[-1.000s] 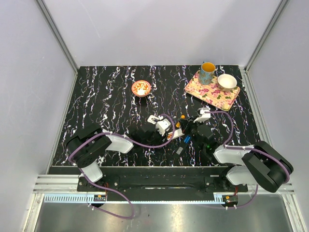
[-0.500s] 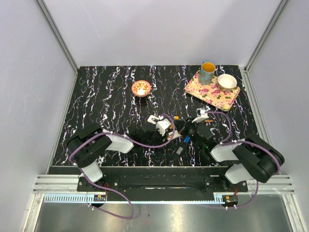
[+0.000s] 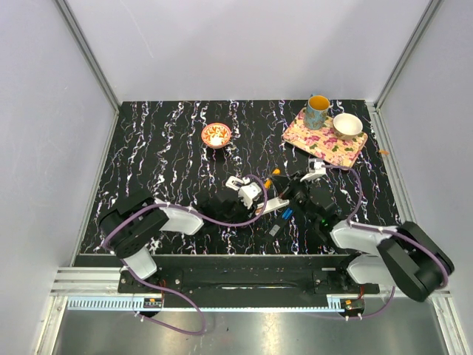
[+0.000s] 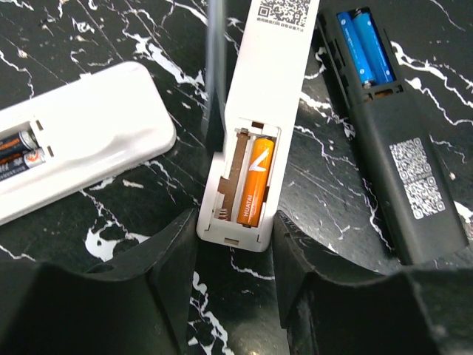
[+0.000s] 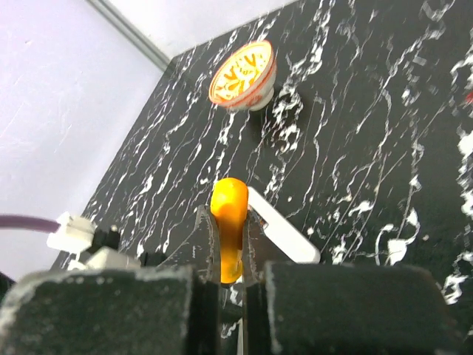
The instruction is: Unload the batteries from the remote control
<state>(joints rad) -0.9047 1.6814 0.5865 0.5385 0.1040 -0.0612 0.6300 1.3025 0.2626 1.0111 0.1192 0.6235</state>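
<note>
Pinching orange tool, right end effector (image 5: 228, 248), remote (image 4: 260, 89) clamped

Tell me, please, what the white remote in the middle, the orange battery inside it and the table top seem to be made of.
White remote: probably plastic, matte, with moulded edges and a printed code.
Orange battery: seems metal under a glossy printed wrap; a highlight runs along it.
Table top: looks like black marble with white veins, perhaps only a printed laminate.
</note>
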